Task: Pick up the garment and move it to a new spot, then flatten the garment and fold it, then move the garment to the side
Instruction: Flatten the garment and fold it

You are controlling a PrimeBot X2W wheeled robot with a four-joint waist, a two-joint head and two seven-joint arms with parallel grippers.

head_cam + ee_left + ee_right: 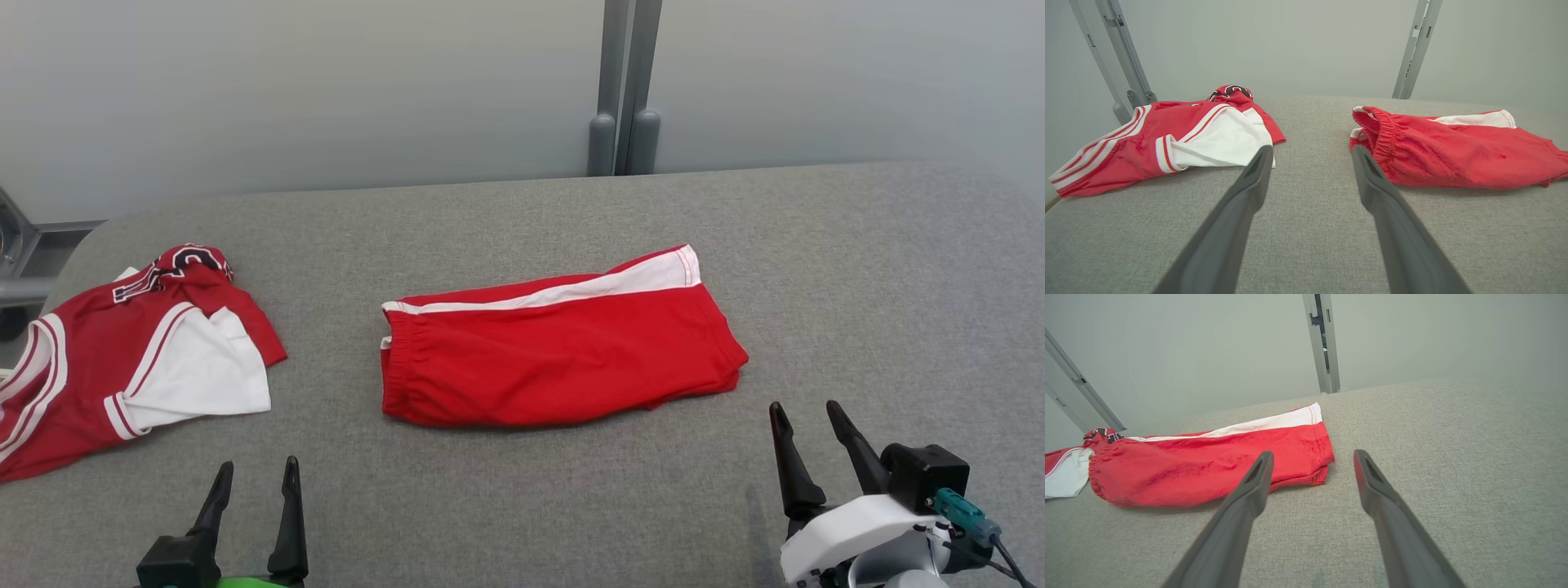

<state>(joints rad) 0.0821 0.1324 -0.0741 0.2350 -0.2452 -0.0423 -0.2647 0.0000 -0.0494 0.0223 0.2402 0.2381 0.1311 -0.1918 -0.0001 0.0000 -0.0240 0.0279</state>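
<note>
Red shorts point(563, 351), folded, beyond left pincer point(259, 464), near right pincer point(804, 406), untouched

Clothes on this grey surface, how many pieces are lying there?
2. The red shorts lie folded near the middle; the red-and-white jersey lies crumpled at the robot's left, apart from the shorts. The jersey runs off the picture's edge, so more may be hidden there.

A lab bay (pale panels point(326, 90) on metal posts point(624, 82)) behind a grey-cloth table point(522, 506).
</note>
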